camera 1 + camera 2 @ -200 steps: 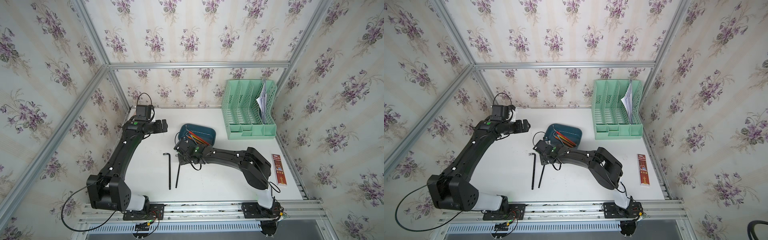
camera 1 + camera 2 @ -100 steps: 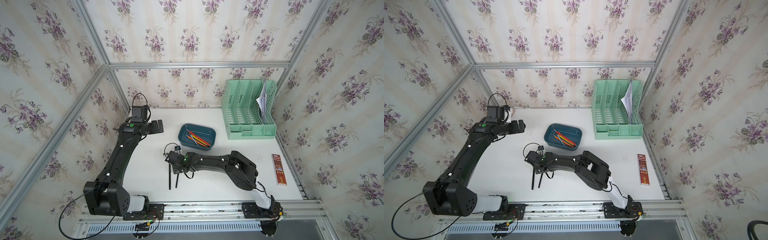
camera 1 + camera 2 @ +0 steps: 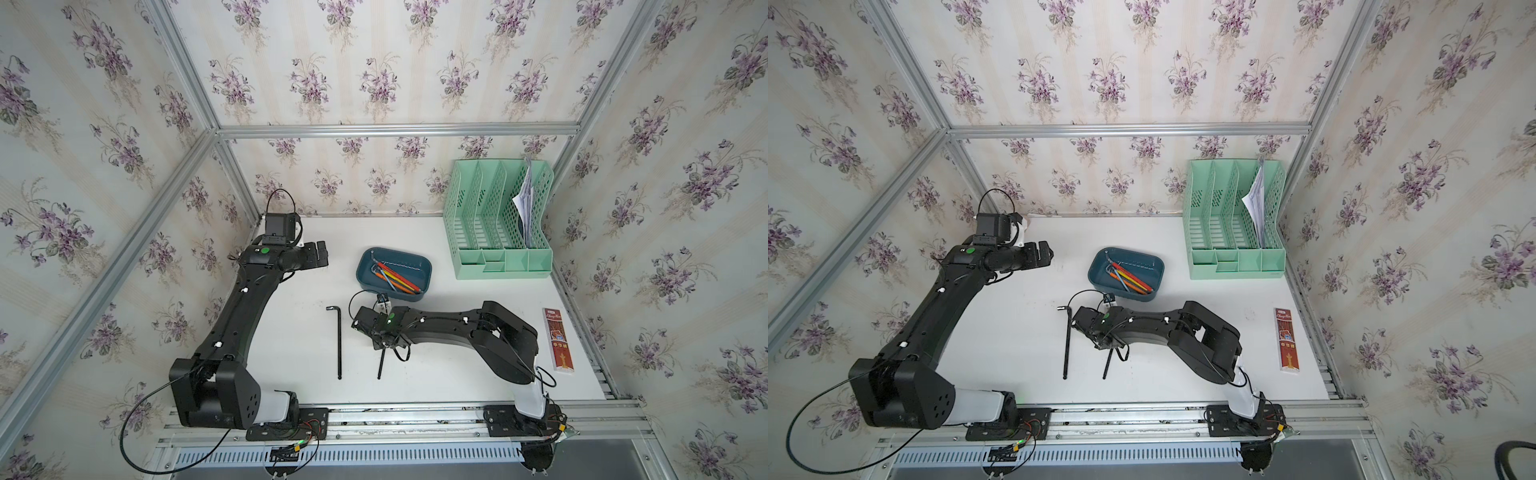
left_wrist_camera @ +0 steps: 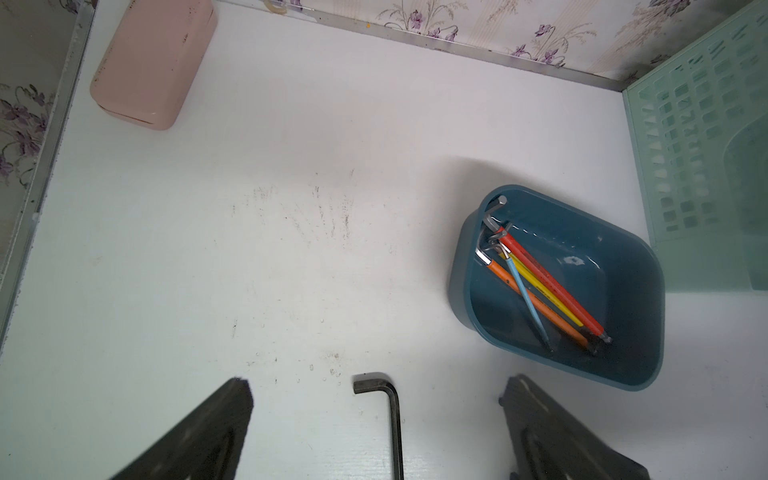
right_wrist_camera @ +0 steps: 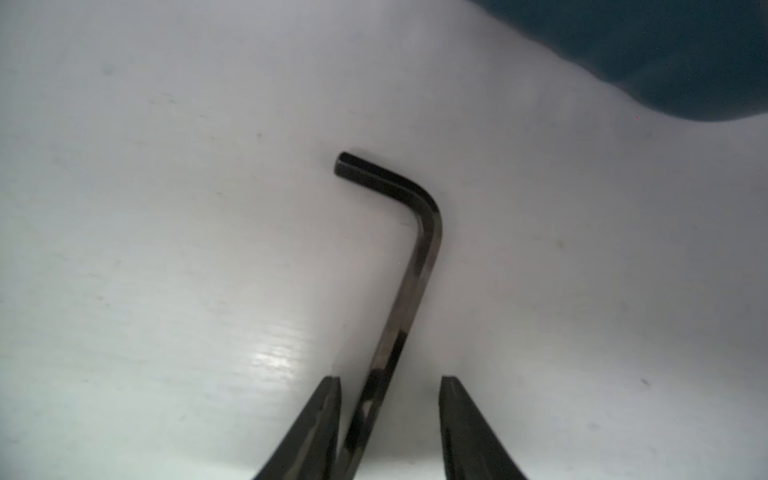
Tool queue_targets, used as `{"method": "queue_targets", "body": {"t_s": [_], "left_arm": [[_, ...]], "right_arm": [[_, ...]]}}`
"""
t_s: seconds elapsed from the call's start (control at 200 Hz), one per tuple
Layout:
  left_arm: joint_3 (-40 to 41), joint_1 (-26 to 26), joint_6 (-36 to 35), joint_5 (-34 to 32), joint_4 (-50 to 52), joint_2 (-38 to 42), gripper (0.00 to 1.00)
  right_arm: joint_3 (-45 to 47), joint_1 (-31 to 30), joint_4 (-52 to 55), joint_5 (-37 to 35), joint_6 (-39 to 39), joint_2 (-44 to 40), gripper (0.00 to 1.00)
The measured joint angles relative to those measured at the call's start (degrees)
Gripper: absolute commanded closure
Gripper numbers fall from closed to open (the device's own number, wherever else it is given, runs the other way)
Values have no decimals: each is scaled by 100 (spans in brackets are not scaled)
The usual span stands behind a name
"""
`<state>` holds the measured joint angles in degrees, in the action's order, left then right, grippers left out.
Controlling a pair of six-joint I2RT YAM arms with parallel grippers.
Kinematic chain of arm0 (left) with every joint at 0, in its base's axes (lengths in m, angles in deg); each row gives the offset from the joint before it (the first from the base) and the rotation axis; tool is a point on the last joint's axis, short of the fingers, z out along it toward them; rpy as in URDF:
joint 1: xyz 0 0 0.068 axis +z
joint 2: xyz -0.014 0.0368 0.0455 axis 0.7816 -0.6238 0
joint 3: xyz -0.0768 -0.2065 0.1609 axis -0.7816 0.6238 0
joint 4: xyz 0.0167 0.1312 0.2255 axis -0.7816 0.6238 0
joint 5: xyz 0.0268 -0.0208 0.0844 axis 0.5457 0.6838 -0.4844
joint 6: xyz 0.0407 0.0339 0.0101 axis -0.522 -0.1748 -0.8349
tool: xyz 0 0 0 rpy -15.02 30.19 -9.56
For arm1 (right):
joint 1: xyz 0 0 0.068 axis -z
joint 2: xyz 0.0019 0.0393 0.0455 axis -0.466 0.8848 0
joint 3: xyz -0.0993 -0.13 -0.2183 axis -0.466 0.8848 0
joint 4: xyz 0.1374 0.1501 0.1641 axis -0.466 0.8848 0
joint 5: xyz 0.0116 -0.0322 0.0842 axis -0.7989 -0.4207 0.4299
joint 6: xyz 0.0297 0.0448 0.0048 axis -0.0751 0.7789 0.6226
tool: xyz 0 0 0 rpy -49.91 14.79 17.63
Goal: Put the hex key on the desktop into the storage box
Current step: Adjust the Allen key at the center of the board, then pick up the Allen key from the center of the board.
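Two black hex keys lie side by side on the white desktop [image 3: 291, 332]. The left hex key [image 3: 339, 345] lies bare, also seen in the left wrist view [image 4: 392, 419]. My right gripper [image 3: 384, 343] is low over the other hex key [image 3: 380, 365], open, with the shaft [image 5: 415, 270] between its fingers [image 5: 328, 399]; nothing is gripped. The teal storage box [image 3: 411, 266] stands just behind and holds several coloured hex keys [image 3: 395, 278]. My left gripper [image 3: 320, 255] hangs open and empty at the back left, high over the desktop.
A mint-green file rack [image 3: 498, 224] with papers stands at the back right. A pink case [image 4: 153, 62] lies at the back left corner. A long red packet [image 3: 559, 338] lies near the right rail. Aluminium rails run along the front edge.
My right gripper has left the storage box's near side, swung out over the two keys and settled low astride the right one, its jaws a little wider. The left arm has barely moved.
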<state>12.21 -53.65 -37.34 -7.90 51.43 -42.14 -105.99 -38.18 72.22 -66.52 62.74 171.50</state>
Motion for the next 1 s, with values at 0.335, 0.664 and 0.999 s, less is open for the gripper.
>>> {"method": "queue_targets", "body": {"t_s": [0.335,0.664,0.999], "left_arm": [[15,0,-2,-9,7,52,1],[17,0,-7,-61,35,162,1],[31,0,-7,-46,4,160,1]], "right_arm": [[-525,105,417,660,118,256,57],[-599,98,448,798,105,461,63],[-380,334,68,723,-247,378,68]]}}
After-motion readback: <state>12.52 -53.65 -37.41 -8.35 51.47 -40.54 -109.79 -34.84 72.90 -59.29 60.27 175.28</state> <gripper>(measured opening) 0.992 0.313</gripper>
